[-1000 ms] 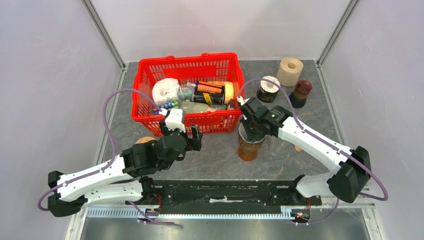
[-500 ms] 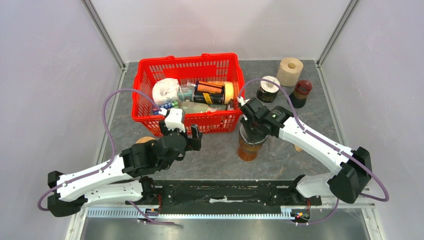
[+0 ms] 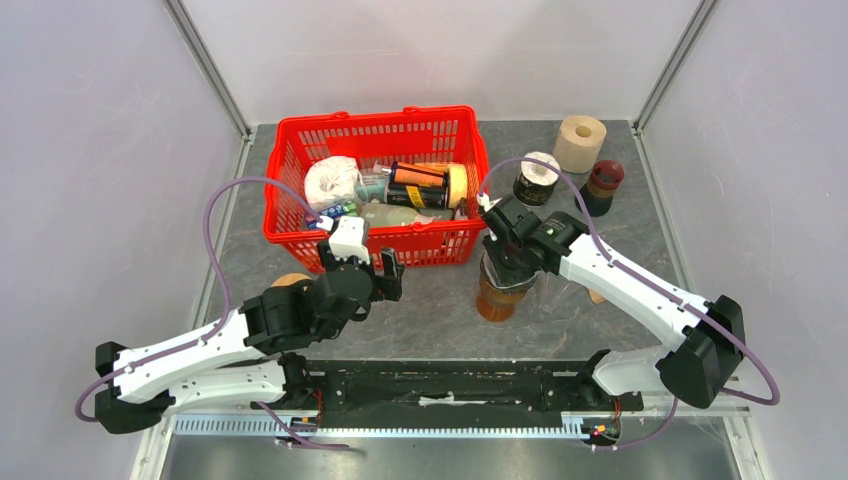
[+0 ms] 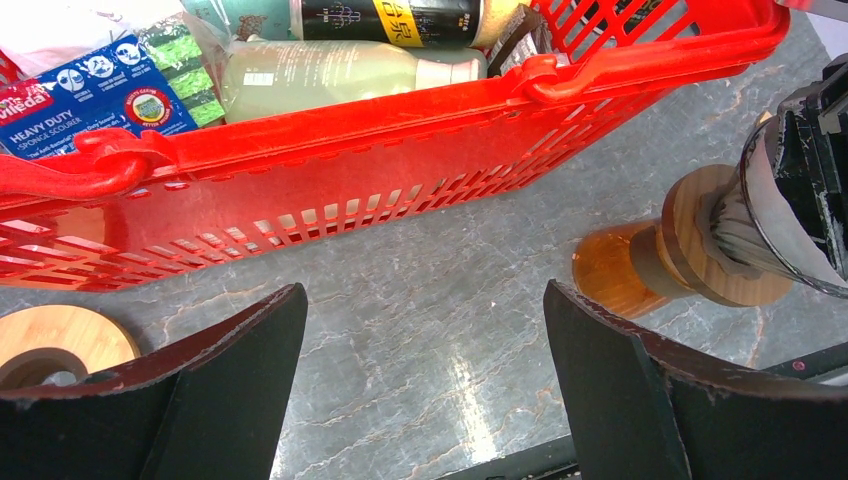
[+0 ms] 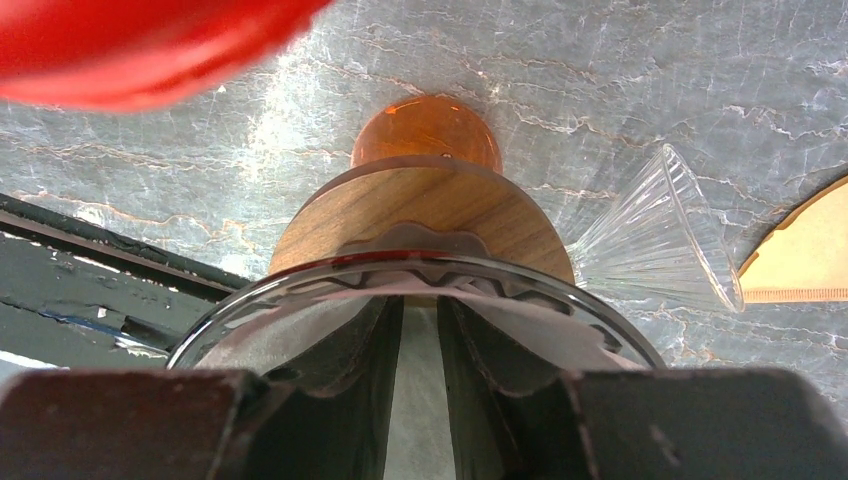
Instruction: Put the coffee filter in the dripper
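your right gripper sits down inside the glass dripper, fingers parted a little, narrow gap, nothing visibly clamped. pleated paper filter is in the cone, atop the amber carafe. your left gripper is spread wide, empty, beside the red basket.

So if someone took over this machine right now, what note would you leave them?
Left tool: open, empty, hovering before the red basket.
Right tool: down inside the glass dripper, fingers slightly apart; grip on paper unclear.
Coffee filter: inside the dripper, atop the amber cup.
Done: filter looks seated.
Left: release fully, lift the right arm out.
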